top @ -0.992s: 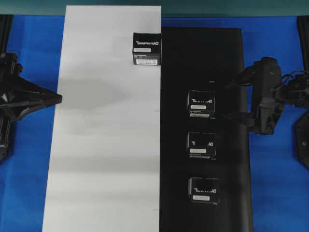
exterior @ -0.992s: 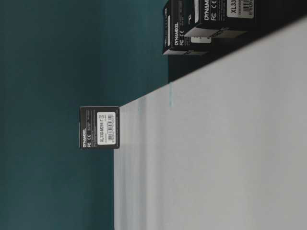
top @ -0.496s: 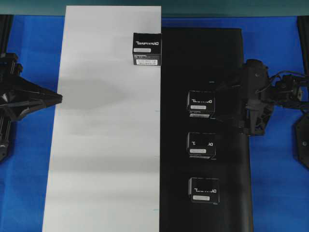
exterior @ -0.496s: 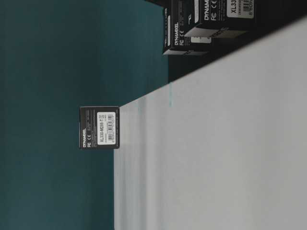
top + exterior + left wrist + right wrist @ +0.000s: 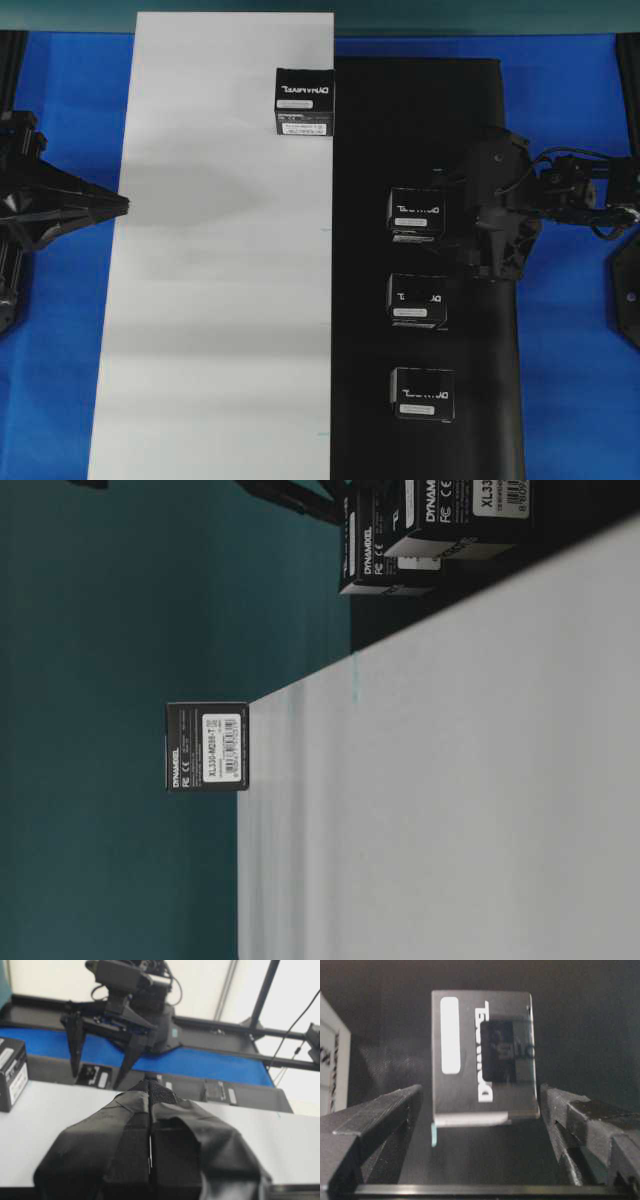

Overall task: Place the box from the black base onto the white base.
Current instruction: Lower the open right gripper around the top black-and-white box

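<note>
Overhead: right pincer (image 5: 462, 222) spread wide just right of the box (image 5: 417, 212) on the black base (image 5: 400, 120), could shove it toward the white base (image 5: 220, 300); right wrist: box sits off-centre, one finger (image 5: 375, 1120) may clip it; left pincer (image 5: 150, 1110) clenched, idle.

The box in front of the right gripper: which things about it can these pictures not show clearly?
- Box, right wrist view: logo middle hidden by a dark glossy patch.
- Overhead view: right gripper fingertips lost against the black base; contact unclear.
- Table-level view: box cut off by the top edge.
</note>
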